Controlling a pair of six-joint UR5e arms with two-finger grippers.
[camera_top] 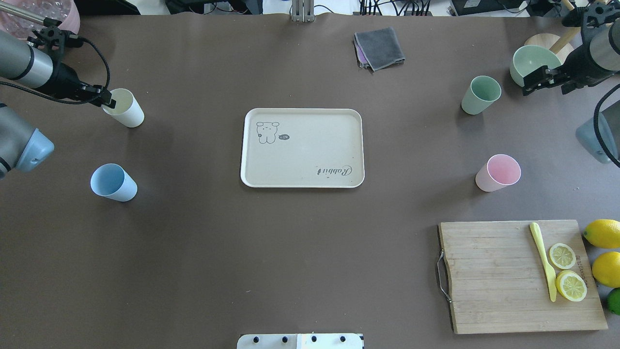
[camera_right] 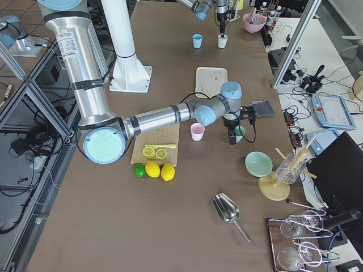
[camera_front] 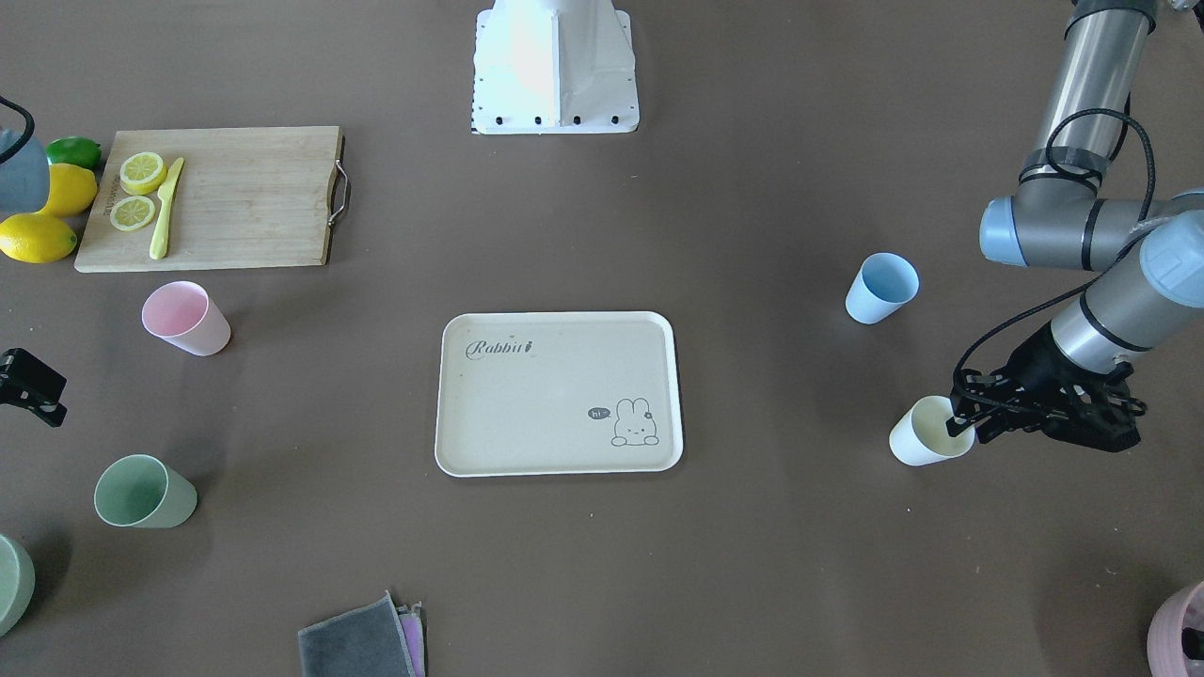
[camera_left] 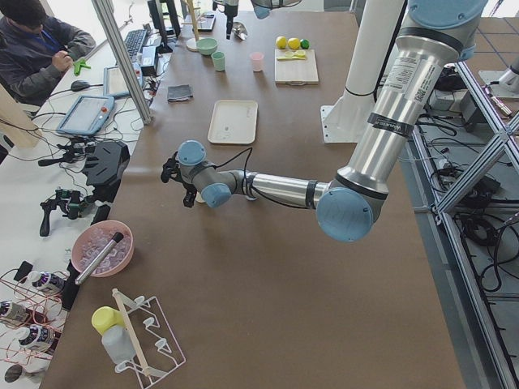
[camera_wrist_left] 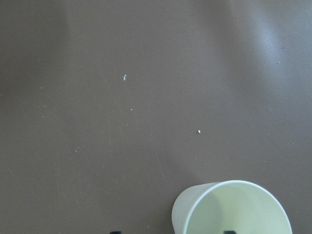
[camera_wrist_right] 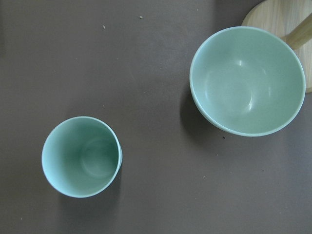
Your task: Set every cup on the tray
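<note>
The beige Rabbit tray (camera_front: 546, 404) lies bare at the table's middle and also shows in the overhead view (camera_top: 302, 155). My left gripper (camera_front: 959, 412) is open at the cream-yellow cup (camera_front: 917, 442), one finger inside its rim and one outside; the cup shows in the left wrist view (camera_wrist_left: 231, 209). The light blue cup (camera_front: 880, 288) stands nearby. My right gripper (camera_top: 533, 82) is open and empty, hovering between the sage green cup (camera_top: 480, 95) and the bowl. The pink cup (camera_top: 498, 173) stands by itself. All cups are upright on the table.
A pale green bowl (camera_wrist_right: 247, 80) stands close to the green cup. A wooden cutting board (camera_front: 212, 197) holds lemon slices and a yellow knife, with whole lemons (camera_front: 38, 237) beside it. A grey cloth (camera_front: 362, 639) and a mauve container (camera_front: 1180, 630) lie at the operators' edge.
</note>
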